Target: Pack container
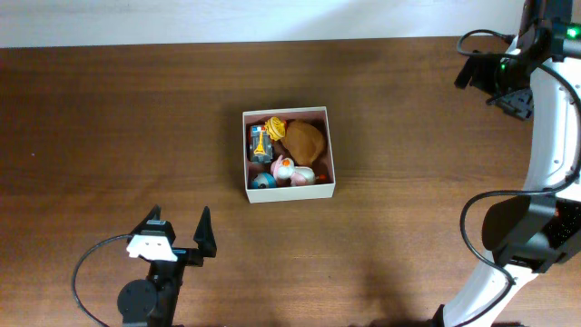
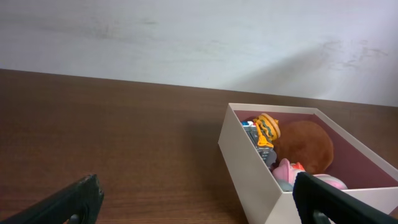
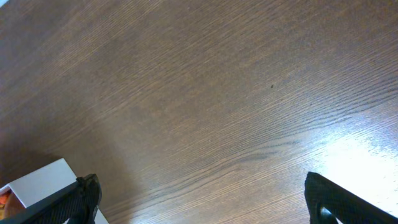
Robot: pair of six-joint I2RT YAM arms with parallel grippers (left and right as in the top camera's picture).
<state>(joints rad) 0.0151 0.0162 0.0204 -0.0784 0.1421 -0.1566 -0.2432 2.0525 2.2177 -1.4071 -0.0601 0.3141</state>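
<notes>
Overhead: the container (image 1: 290,192) sits mid-counter (image 1: 109,118) with toys (image 1: 304,141) inside. The left pincer (image 1: 179,224) and right pincer (image 1: 491,88) both gape wide, empty, well apart from it. Left wrist: the container is at right. Right wrist: its corner shows lower left.

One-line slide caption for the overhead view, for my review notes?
Container holding toys on the table; left end effector and right end effector open, both away from it.

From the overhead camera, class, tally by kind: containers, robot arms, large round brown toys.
Containers: 1, the container
Robot arms: 2, left arm, right arm
Large round brown toys: 1, the brown toy
Total: 4
</notes>
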